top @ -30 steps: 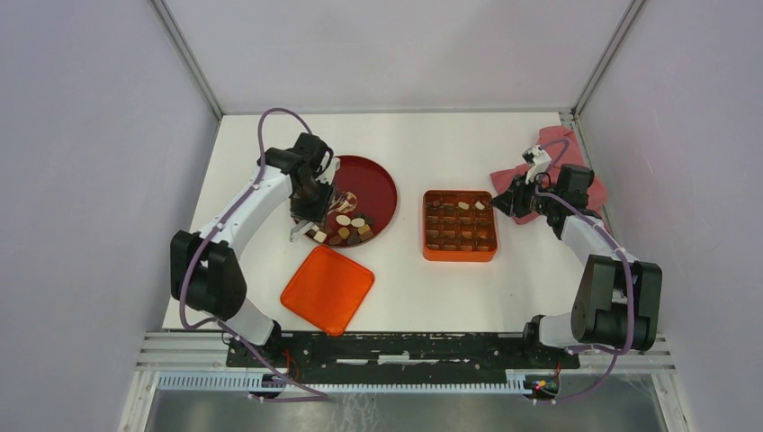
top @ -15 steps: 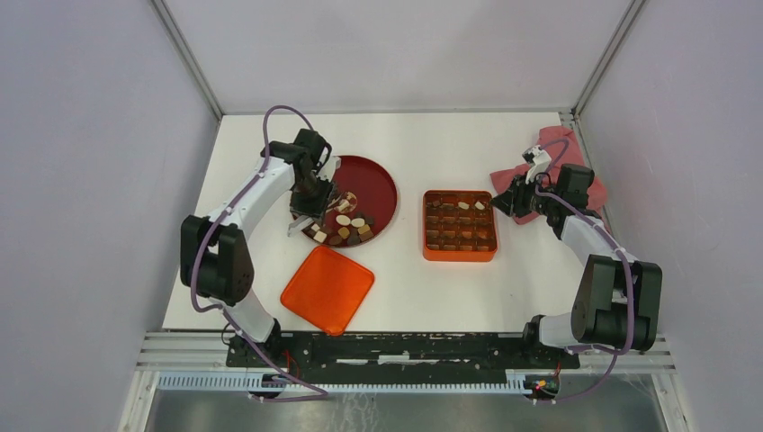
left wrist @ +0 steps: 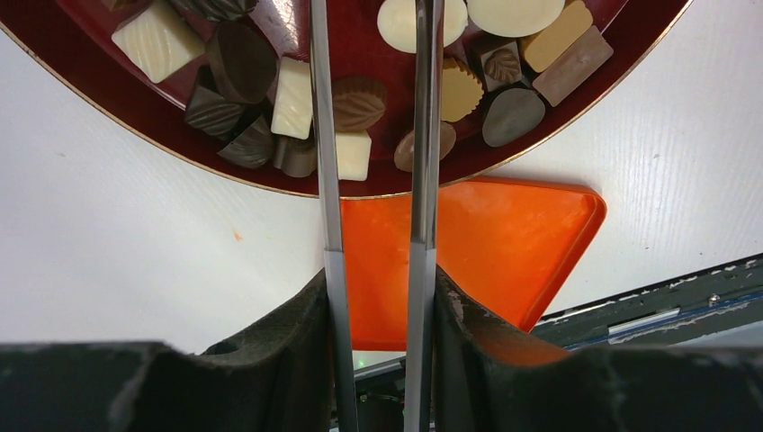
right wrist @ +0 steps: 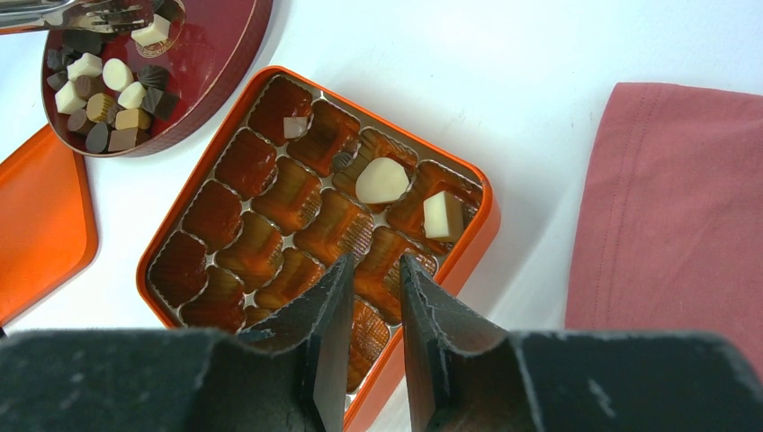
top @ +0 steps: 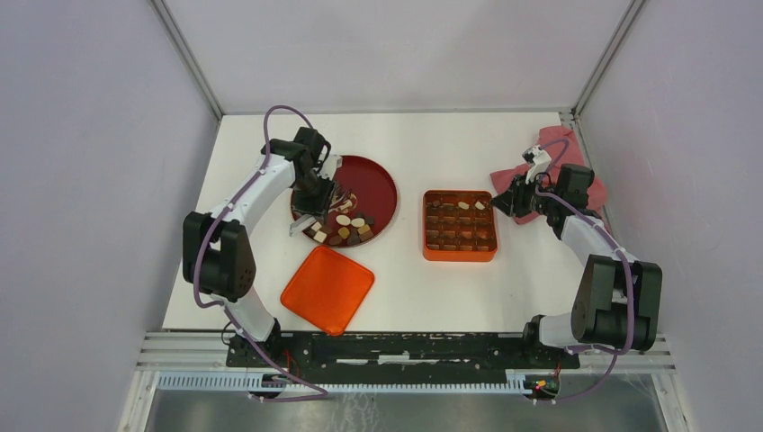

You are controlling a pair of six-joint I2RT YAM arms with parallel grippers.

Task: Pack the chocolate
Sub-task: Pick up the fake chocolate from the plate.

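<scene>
Small brown, tan and white chocolate [top: 346, 229] pieces lie heaped on the near side of the round dark red plate [top: 373, 175]. My left gripper [top: 315, 193] hangs over the plate's left side, shut on metal tongs [left wrist: 329, 180]. The tongs' two arms straddle a leaf-shaped brown chocolate [left wrist: 360, 99], and their tips run off the top of the left wrist view. In the right wrist view the tongs [right wrist: 90, 13] have a white piece [right wrist: 155, 30] at their tip. The orange compartment box [top: 426, 225] holds a few pieces [right wrist: 382, 180] in its far row. My right gripper [top: 506, 202] hovers open at the box's far right corner.
An orange lid [top: 327, 288] lies flat on the table just in front of the plate. A red cloth [top: 558, 171] is bunched at the back right under my right arm. White walls close in the table on three sides.
My left arm's elbow has swung inward and the gripper with the tongs has shifted slightly toward the back over the plate. The right arm has not moved.
</scene>
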